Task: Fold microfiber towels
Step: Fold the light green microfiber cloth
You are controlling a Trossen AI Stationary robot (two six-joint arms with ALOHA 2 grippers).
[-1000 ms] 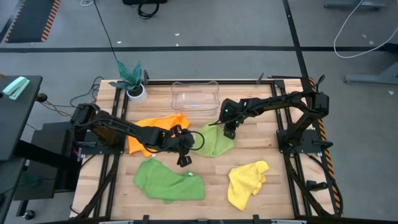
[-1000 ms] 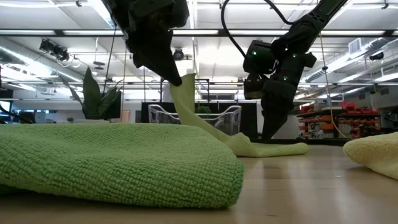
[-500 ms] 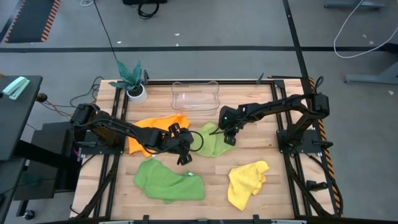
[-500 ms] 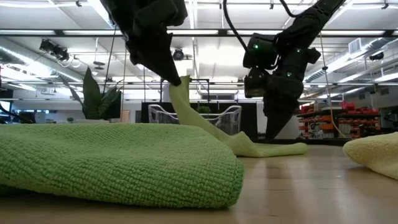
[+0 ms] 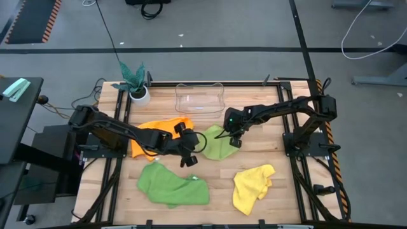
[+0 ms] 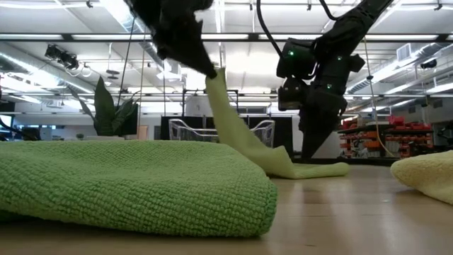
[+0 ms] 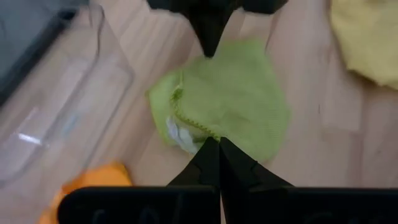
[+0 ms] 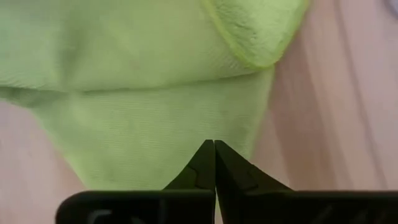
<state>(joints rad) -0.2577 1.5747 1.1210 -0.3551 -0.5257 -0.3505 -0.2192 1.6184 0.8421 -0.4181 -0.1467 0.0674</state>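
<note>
Lime towel point(image 5: 219, 142) is being straightened out: left gripper point(image 5: 189, 158) is pinching one corner aloft, right gripper point(image 5: 234, 140) is pinching the opposite edge. Next, I'd judge, comes the right gripper letting go and the left lifting the towel away.

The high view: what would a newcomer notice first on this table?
The light lime green towel at the table's middle, stretched between two arms: the left gripper is shut on one corner and holds it up, the right gripper is shut on the opposite edge. The yellow towel lies crumpled at the front right.
</note>
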